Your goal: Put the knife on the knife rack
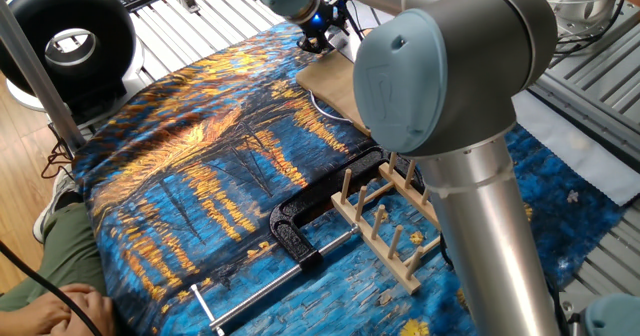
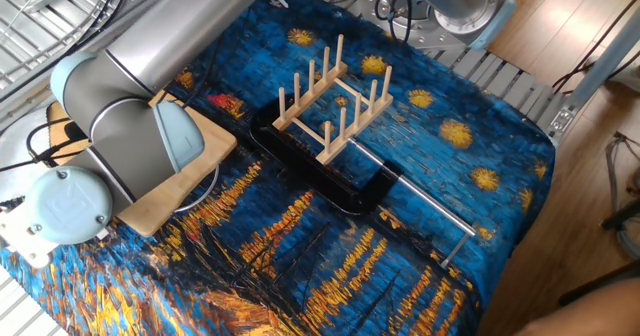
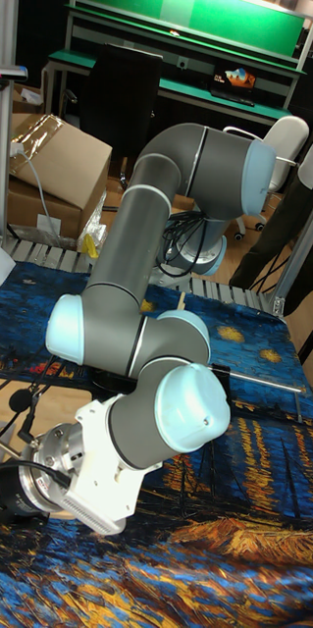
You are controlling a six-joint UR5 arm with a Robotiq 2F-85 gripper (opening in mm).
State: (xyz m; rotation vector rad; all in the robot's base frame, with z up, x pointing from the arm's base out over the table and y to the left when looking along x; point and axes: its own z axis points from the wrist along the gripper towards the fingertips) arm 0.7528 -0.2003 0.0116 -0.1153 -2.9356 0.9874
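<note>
Knife unseen; light-wood pegged knife rack [image 2: 333,101] empty; gripper [image 1: 317,38] spread indiscernible.

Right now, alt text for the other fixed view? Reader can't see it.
A silver robot arm stretches across the left over a wooden cutting board on a blue and gold painted cloth. Mid-table, an empty light-wood knife rack stands beside a black clamp with a steel rod. No knife or pincer shows.

the cloth [image 1: 200,166] over the surface is deep blue with swirling orange-gold streaks and yellow stars. the knife rack [image 2: 330,101] is pale wood, the clamp [image 1: 295,238] black, the arm [image 2: 150,96] silver-grey with pale blue caps.
</note>
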